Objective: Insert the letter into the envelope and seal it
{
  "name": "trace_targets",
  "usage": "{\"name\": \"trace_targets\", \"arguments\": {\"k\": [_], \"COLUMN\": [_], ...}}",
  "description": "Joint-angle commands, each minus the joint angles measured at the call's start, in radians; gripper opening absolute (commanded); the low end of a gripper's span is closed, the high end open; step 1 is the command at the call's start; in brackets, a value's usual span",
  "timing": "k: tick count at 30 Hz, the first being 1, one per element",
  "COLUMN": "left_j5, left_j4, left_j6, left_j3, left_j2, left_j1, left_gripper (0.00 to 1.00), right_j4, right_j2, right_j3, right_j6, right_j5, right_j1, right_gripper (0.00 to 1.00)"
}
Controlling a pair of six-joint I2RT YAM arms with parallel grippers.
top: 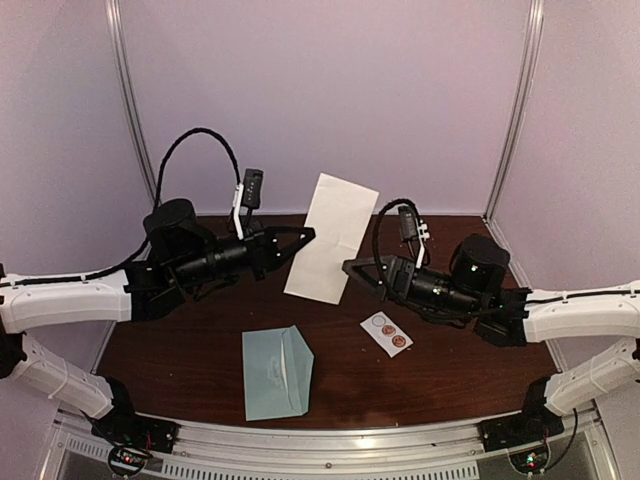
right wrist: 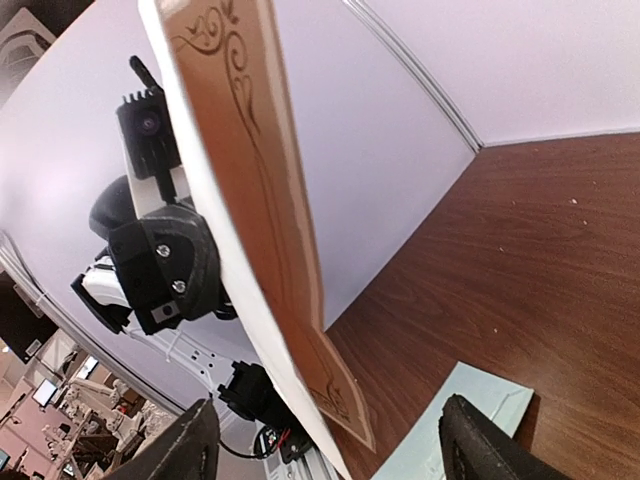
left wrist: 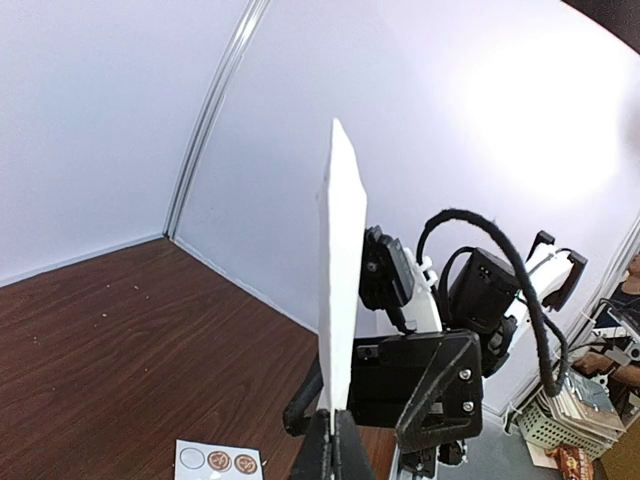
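The letter (top: 330,238), a white card, hangs in the air above the table's far middle. My left gripper (top: 307,236) is shut on its left edge. In the left wrist view the letter (left wrist: 340,280) stands edge-on, rising from my pinched left gripper (left wrist: 342,452). My right gripper (top: 351,267) is open just right of the letter's lower part. In the right wrist view the letter (right wrist: 262,200) shows a brown ornamented face, its lower corner between the spread fingers (right wrist: 192,448) without touching them. The pale teal envelope (top: 277,372) lies flat near the front edge, also in view as the envelope (right wrist: 470,425).
A small white strip of round stickers (top: 386,333) lies on the dark wood table (top: 180,350) right of the envelope, and the sticker strip (left wrist: 218,462) shows below the right gripper. Pale walls close the back and sides. The two arms face each other across the letter.
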Motion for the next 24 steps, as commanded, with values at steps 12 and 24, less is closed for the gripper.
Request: {"name": "trace_targets", "arguments": {"k": [12, 24], "left_j5": [-0.059, -0.055], "left_j4": [0.149, 0.150], "left_j6": [-0.060, -0.067], "left_j3": [-0.075, -0.070], "left_j2": [-0.063, -0.052], "left_j1": [-0.005, -0.005], "left_gripper": [0.00, 0.00], "right_j4": [0.186, 0.217], "right_j2": [0.137, 0.179], "right_j3": [0.167, 0.189], "right_j6": [0.024, 0.036], "right_j5": [-0.023, -0.020], "right_j1": [0.026, 0.033], "right_gripper": [0.47, 0.33]}}
